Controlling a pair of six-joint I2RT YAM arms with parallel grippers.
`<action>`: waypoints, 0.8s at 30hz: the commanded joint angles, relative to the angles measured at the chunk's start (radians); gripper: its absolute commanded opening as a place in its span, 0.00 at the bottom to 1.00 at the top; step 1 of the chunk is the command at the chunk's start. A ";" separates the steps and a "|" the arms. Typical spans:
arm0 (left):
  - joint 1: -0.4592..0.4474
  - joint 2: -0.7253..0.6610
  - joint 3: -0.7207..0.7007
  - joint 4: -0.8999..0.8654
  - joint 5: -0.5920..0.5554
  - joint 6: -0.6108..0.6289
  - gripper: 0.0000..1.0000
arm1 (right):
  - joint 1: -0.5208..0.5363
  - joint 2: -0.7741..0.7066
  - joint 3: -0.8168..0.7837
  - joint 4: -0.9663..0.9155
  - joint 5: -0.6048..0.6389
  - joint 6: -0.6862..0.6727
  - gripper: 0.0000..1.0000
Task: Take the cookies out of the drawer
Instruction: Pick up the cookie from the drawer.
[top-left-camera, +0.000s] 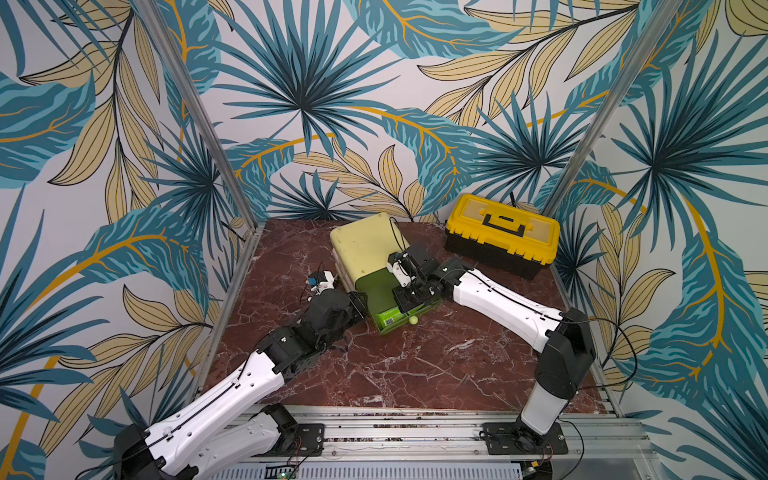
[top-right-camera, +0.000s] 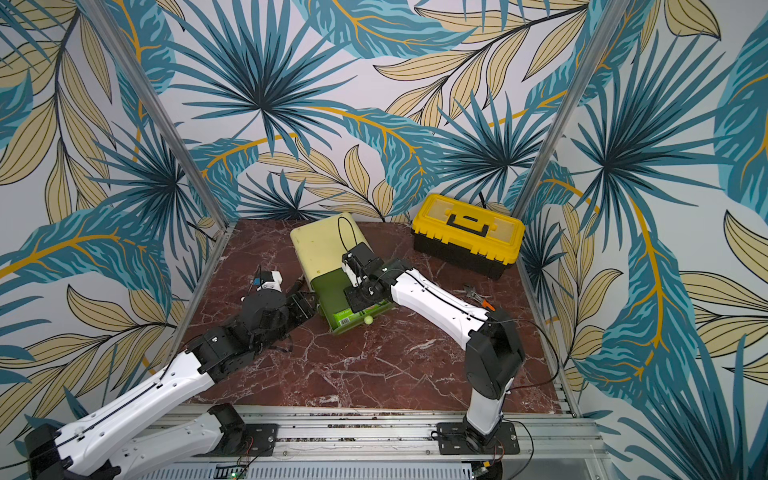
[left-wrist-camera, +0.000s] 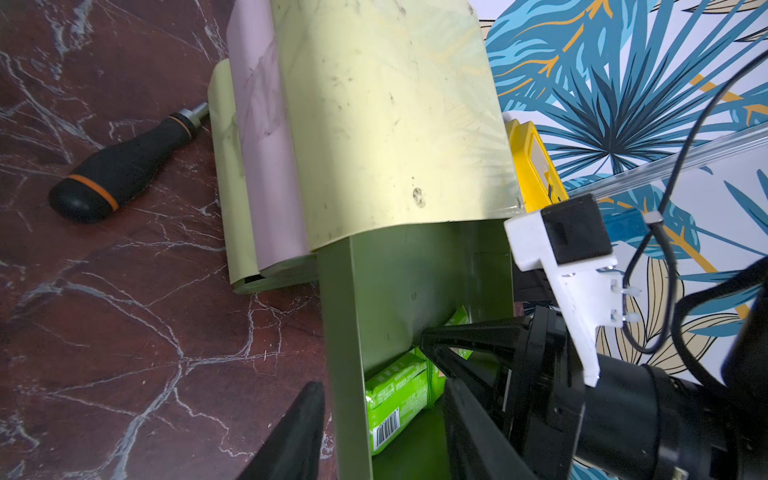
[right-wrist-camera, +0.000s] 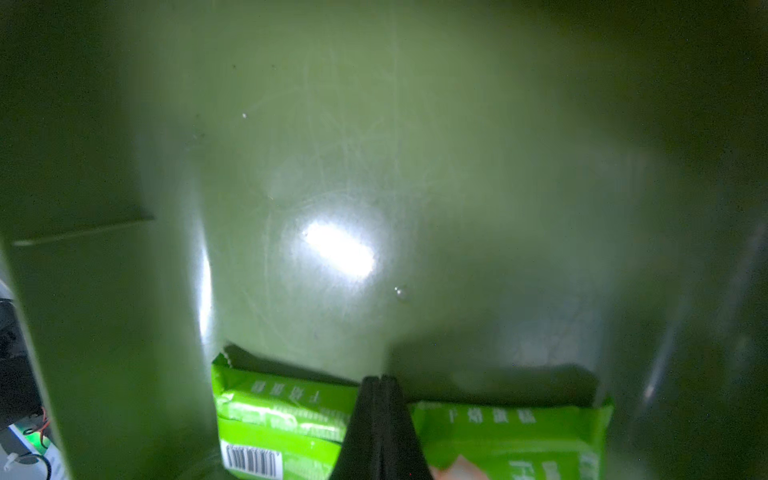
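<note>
Item count on the worktop (top-left-camera: 415, 374).
Two green cookie packets (right-wrist-camera: 282, 419), one drawer unit (top-left-camera: 365, 245), one yellow toolbox (top-left-camera: 500, 232), one black screwdriver (left-wrist-camera: 124, 166), one orange-handled tool (top-right-camera: 478, 296), two robot arms (top-left-camera: 498, 303).

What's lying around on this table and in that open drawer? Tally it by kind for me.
Green cookie packets: 2
Screwdriver: 1
Orange-handled tool: 1
Yellow toolbox: 1
Drawer unit: 1
Total in view: 6
</note>
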 joint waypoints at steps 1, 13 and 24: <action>0.004 -0.001 -0.020 0.024 -0.013 0.012 0.52 | 0.000 -0.044 -0.027 0.023 0.001 0.009 0.01; 0.038 -0.009 0.030 0.014 -0.031 0.197 0.53 | 0.000 -0.148 -0.048 0.111 0.033 0.049 0.00; 0.067 -0.009 0.039 0.056 0.013 0.253 0.54 | 0.001 -0.291 -0.066 0.129 0.057 0.090 0.00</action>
